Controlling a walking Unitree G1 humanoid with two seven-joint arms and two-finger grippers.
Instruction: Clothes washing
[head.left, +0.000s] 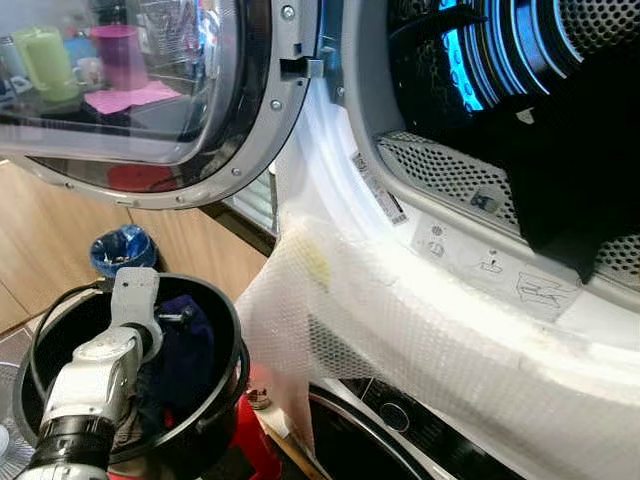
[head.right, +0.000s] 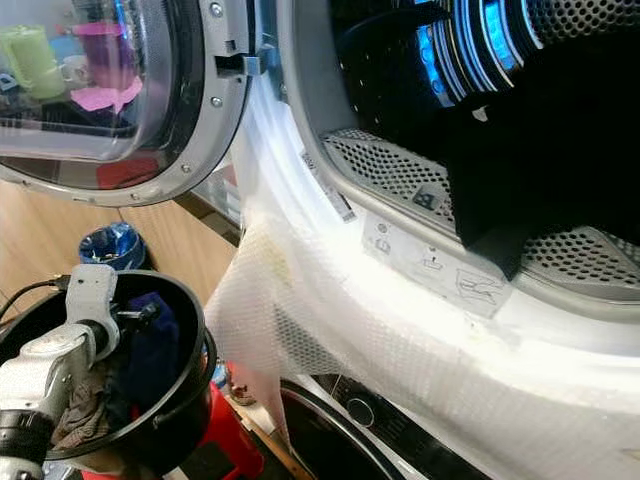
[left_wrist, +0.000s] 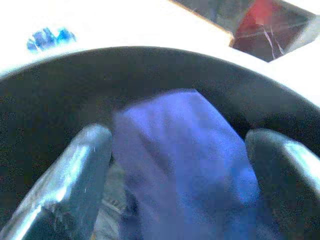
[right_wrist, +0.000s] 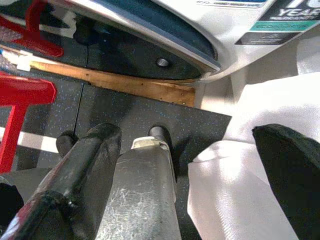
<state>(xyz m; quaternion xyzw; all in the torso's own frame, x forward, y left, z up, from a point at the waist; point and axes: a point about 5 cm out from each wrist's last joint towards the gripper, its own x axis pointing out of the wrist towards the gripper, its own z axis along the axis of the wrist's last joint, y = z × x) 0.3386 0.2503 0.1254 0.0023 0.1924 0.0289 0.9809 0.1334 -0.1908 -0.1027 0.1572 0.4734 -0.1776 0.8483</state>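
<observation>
Your blue garment (head.left: 185, 335) sits in the black bucket (head.left: 225, 330) at the lower left of the head view, bunched up so that you cannot read a clear long axis; in the left wrist view it rises as a tapering fold (left_wrist: 185, 160) toward the bucket's far wall. It is deep blue, soft and creased, with greyish cloth (head.right: 80, 415) beside it lower in the bucket.

Your left gripper (left_wrist: 180, 165) is down inside the bucket with its fingers (left_wrist: 75, 175) spread, one on each side of the blue fold; you cannot tell whether either finger touches the cloth. The arm hides much of the bucket's contents, and the wrist picture is blurred.

Your right gripper (right_wrist: 195, 170) hangs low, fingers well apart with nothing between them, over dark floor (right_wrist: 125, 115), beside a white sheet (right_wrist: 260, 115).

Upper right, the dryer drum (head.left: 480, 60) is open, lit blue inside, with a dark garment (head.left: 570, 170) draped over its perforated lip; its far end is lost in shadow. Bubble wrap (head.left: 400, 330) covers the machine's front below. The round door (head.left: 160, 100) stands open at upper left, cut off by the frame's top edge. A red stand (head.right: 225, 440) shows under the bucket.
</observation>
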